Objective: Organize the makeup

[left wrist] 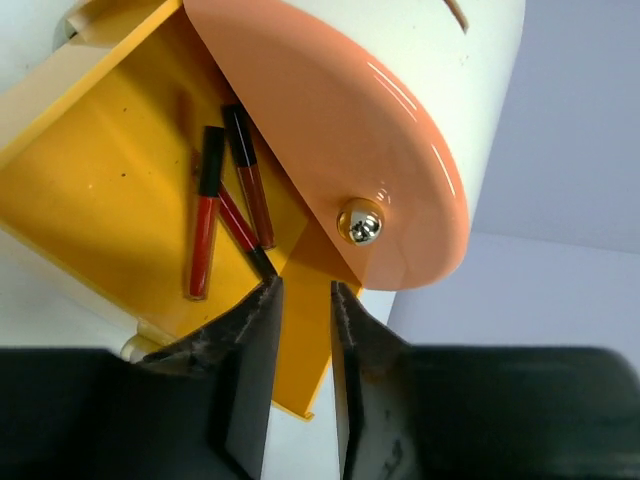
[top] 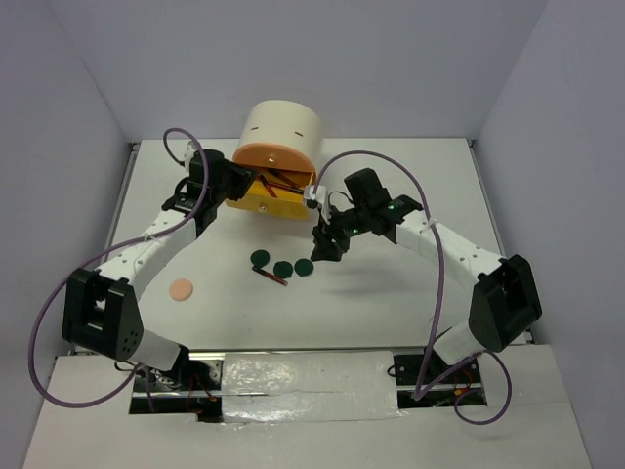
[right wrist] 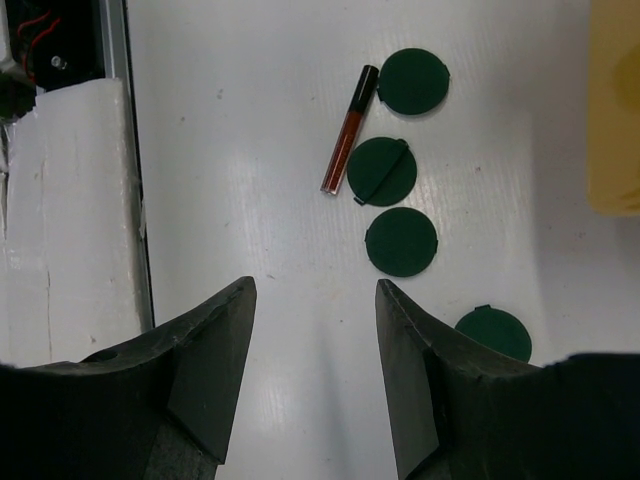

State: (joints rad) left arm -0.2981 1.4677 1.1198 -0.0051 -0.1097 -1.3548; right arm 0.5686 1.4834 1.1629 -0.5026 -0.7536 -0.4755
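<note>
From above, the cream cabinet point(top: 283, 129) stands at the back of the table point(top: 391, 313), its yellow drawer point(top: 256, 202) pulled open toward the arms. The left gripper point(top: 230, 182) is at the drawer's left side. The right gripper point(top: 326, 244) hangs in front of the cabinet, just right of the green discs point(top: 283, 266). One loose red stick point(top: 270, 277) lies beside the discs, and the peach puff point(top: 182, 289) sits well out to the cabinet's front left. The left wrist view shows three sticks point(left wrist: 203, 215) already in the drawer and the jaws narrowly apart, pinching nothing. The right wrist view shows wide, empty jaws above bare table, with four discs point(right wrist: 401, 241) and the stick point(right wrist: 349, 130) ahead. Stowing sticks looks to be the step in hand; next, the right arm would need to descend squarely over the loose stick and close across its width.
</note>
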